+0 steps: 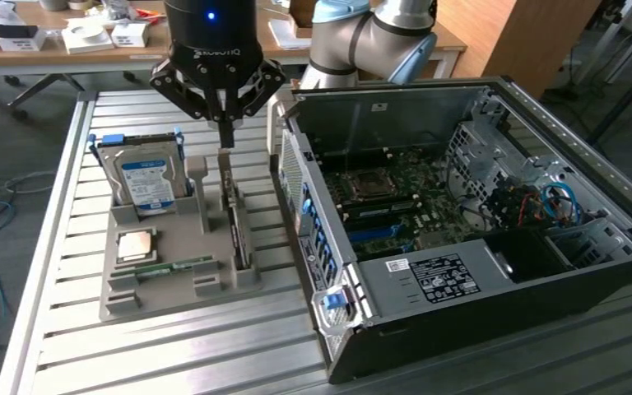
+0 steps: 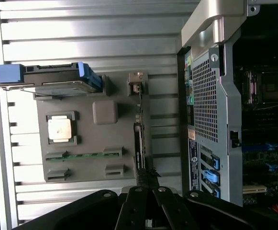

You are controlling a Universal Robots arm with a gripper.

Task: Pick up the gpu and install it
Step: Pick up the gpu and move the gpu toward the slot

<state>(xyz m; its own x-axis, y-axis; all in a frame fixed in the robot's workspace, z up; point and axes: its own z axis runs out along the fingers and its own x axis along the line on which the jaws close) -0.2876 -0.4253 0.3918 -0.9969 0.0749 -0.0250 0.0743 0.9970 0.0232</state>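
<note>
The gpu (image 1: 237,226) stood on edge in its slot in the grey holder (image 1: 174,288) on the table (image 1: 129,354), just beside the open case (image 1: 426,284). Above its far end, the gripper (image 1: 226,141) was pinched fully together, clear of the bracket. It didn't have it yet. I'd grip square and lift straight, no twisting.

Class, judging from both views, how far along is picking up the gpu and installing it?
Done: nothing yet; the gpu stands on edge in its slot on the grey tray. In hand: the end effector is shut above the card's upper end, holding nothing. Left: lifting the card and seating it in the open computer case.
</note>
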